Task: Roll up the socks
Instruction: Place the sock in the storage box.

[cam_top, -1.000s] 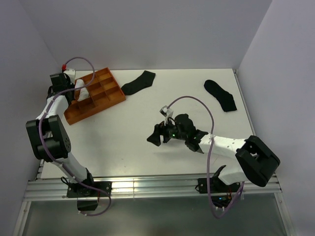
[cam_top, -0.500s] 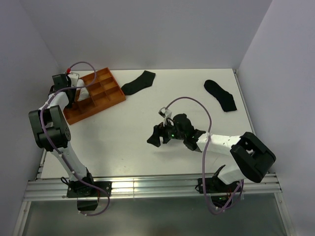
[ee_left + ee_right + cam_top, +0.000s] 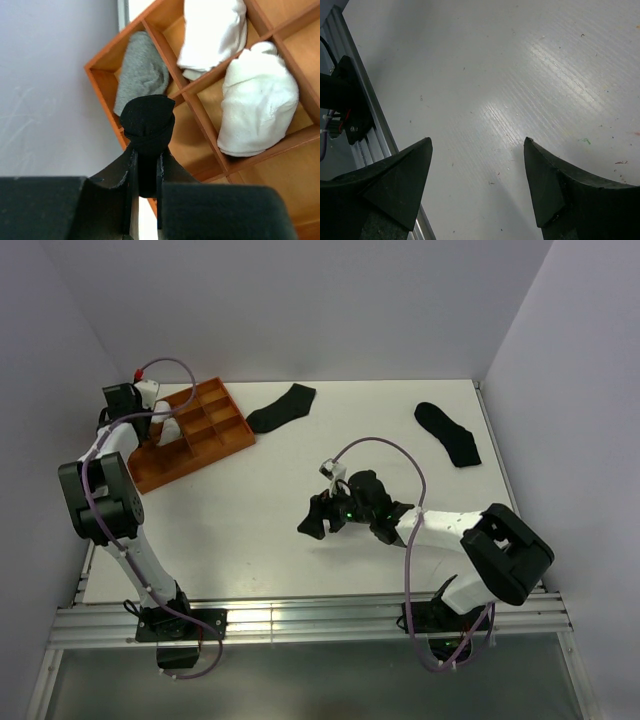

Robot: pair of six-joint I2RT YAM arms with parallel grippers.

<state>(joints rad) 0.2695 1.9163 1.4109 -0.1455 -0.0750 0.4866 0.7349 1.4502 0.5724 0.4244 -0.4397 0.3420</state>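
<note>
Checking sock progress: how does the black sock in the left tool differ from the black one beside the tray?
The rolled sock is balled up; the flat sock lies stretched out. The rolled sock is pinched in the left tool above the tray; the flat sock rests untouched on the table. Both are black.

on the bench (image 3: pixel 250 540), a divided tray (image 3: pixel 215 427) sits at ten o'clock with rolled socks (image 3: pixel 255 105) in its compartments; one flat sock (image 3: pixel 282 407) lies at twelve, a second sock (image 3: pixel 449 434) at two.

The left gripper (image 3: pixel 146 162), reached far back, pinches a rolled black sock (image 3: pixel 147 117); the right gripper (image 3: pixel 477 147) hangs low, jaws spread wide.
</note>
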